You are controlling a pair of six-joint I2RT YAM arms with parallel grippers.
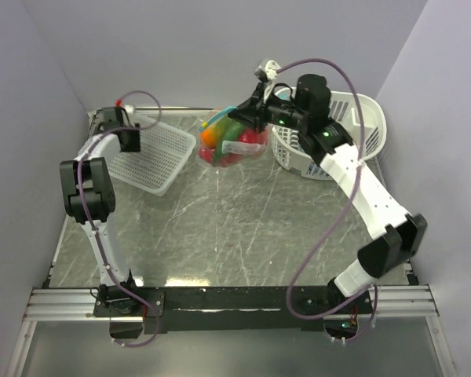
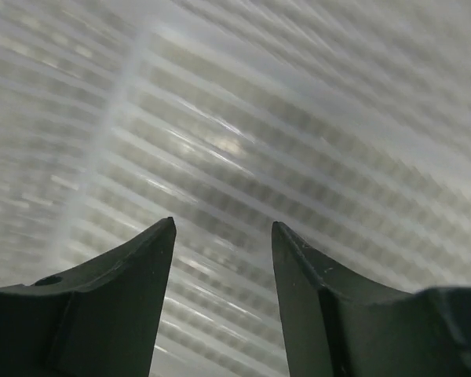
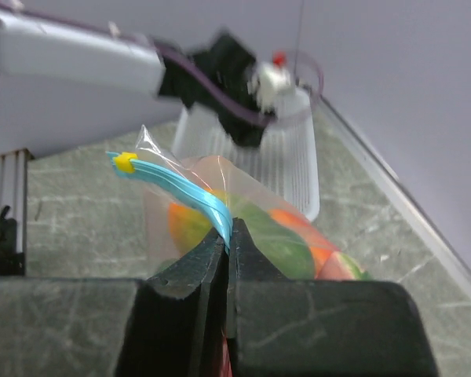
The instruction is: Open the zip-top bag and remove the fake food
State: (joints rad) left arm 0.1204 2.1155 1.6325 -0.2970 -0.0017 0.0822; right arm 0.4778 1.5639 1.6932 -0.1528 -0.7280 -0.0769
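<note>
The clear zip-top bag [image 1: 229, 141] hangs at the back centre of the table, full of fake food [image 1: 247, 141] in orange, green, red and pink. My right gripper [image 1: 243, 116] is shut on the bag's teal-blue zip strip [image 3: 190, 192] and holds the bag by it. A yellow slider [image 3: 125, 162] sits at the strip's far end. In the right wrist view the fake food [image 3: 279, 239] shows through the plastic. My left gripper [image 1: 129, 140] is open and empty, its fingers [image 2: 125, 283] close above the flat white slotted basket [image 2: 243, 149].
A flat white slotted basket [image 1: 153, 153] lies at the back left under the left gripper. A round white slotted basket [image 1: 361, 129] stands at the back right, behind the right arm. Grey walls close in on the left, back and right.
</note>
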